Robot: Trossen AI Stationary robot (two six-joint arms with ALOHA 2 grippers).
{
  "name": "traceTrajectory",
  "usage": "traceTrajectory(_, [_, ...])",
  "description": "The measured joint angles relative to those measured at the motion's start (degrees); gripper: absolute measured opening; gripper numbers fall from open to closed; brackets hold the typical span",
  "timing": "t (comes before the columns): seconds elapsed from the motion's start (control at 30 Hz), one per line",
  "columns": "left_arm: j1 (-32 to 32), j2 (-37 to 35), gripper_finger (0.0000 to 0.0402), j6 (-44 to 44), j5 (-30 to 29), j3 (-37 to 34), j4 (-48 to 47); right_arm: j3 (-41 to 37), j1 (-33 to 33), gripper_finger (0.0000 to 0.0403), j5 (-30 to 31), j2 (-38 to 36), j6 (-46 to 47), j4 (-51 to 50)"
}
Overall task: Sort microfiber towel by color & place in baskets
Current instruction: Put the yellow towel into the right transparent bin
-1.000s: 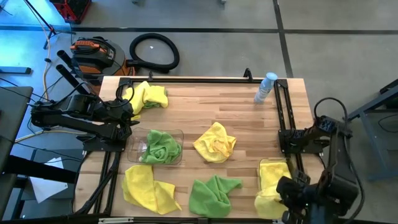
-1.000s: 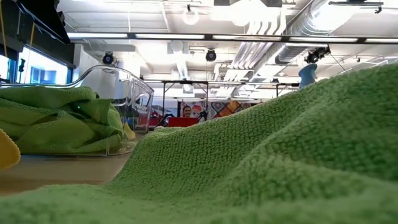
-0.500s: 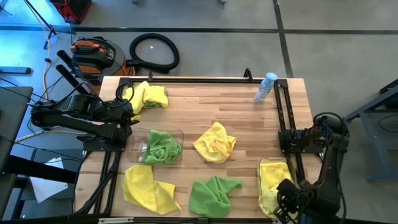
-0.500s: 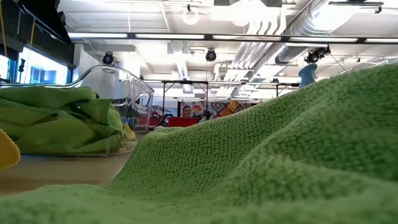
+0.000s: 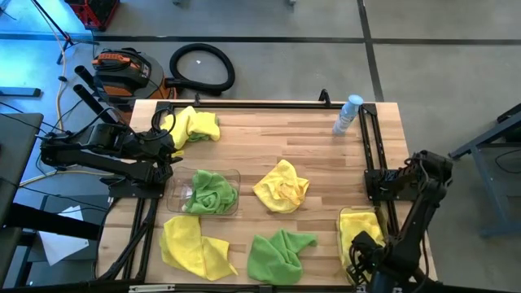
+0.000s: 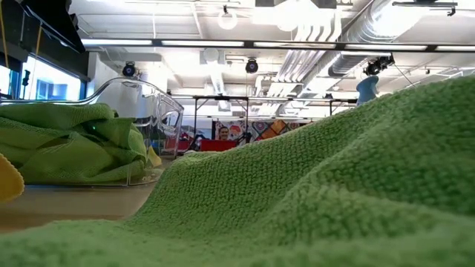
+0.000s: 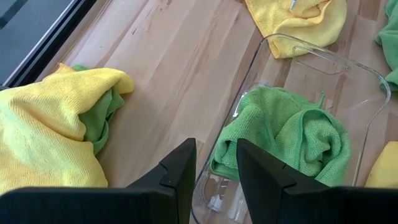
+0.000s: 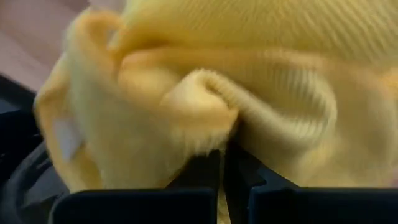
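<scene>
Yellow and green microfiber towels lie about the table. A green towel [image 5: 213,193] sits in a clear basket [image 5: 177,195] left of centre, also in the left wrist view as the green towel [image 7: 286,134]. A yellow towel [image 5: 360,236] lies in the second basket [image 5: 358,212] at the near right. My right gripper [image 5: 364,262] stands over it, shut on it. My left gripper [image 7: 216,163] waits, open, at the table's left edge, beside a yellow-and-green pile [image 5: 195,124]. Loose towels: yellow [image 5: 281,185], yellow [image 5: 195,248], green [image 5: 278,254]. My right gripper [image 8: 222,155] pinches a bunched fold of the yellow towel [image 8: 205,102] between its two fingers. The fold bulges just past the fingertips. In the high view the arm hides the place of contact, so whether the towel is lifted cannot be told.
A clear water bottle [image 5: 348,114] stands at the far right corner. Black metal frames [image 5: 376,155] run along the table's far, left and right sides. In the low view a green towel [image 6: 334,185] fills the foreground and hides most of the table.
My right gripper has moved down and a little toward the table's left, over the yellow towel in the near-right basket, and its arm has swung with it. That towel's near part now looks more bunched under the gripper.
</scene>
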Motion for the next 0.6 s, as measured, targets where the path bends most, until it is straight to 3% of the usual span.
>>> traceTrajectory(0.2, [-0.01, 0.00, 0.0105, -0.03, -0.01, 0.00, 0.00, -5.04, -0.02, 0.0019, -1.03, 0.00, 1.69, 5.64])
traceTrajectory(0.6, [-0.01, 0.00, 0.0105, -0.07, -0.08, 0.00, 0.00, -1.04, 0.07, 0.0144, -2.12, -1.96, -0.15, 4.79])
